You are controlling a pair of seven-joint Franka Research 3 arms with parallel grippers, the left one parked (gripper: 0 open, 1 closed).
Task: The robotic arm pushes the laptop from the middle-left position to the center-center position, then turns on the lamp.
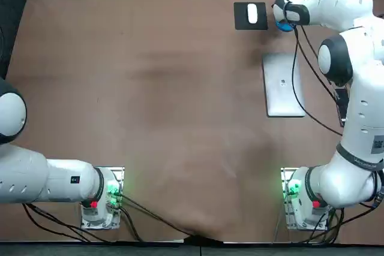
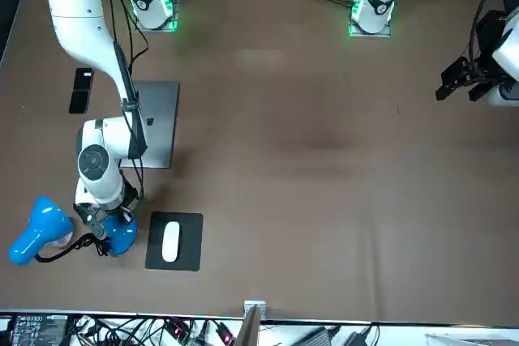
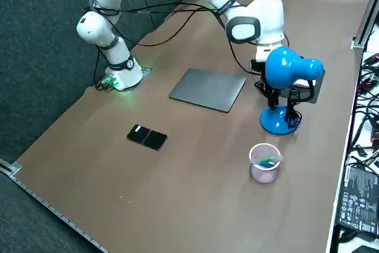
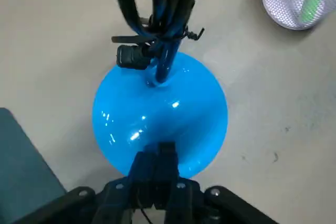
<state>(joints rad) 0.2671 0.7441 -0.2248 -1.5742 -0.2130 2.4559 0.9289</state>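
A closed grey laptop (image 1: 283, 85) lies flat on the brown table in front of the working arm, also seen as the laptop (image 3: 208, 89) in the right side view. Beyond it stands a blue desk lamp (image 3: 289, 69) with a round blue base (image 4: 160, 111) and a black cord at its stem. My right gripper (image 4: 157, 153) is right over the near rim of that base, its two fingers shut together with nothing between them; the tips look to be touching the base. In the front view the gripper (image 2: 105, 220) sits just above the lamp's base (image 2: 122, 237).
A white mouse (image 1: 252, 14) rests on a black pad (image 2: 190, 253) beside the lamp. A mesh cup (image 3: 265, 163) with a pen stands close to the lamp base. A black phone (image 3: 148, 137) lies near the table's right edge.
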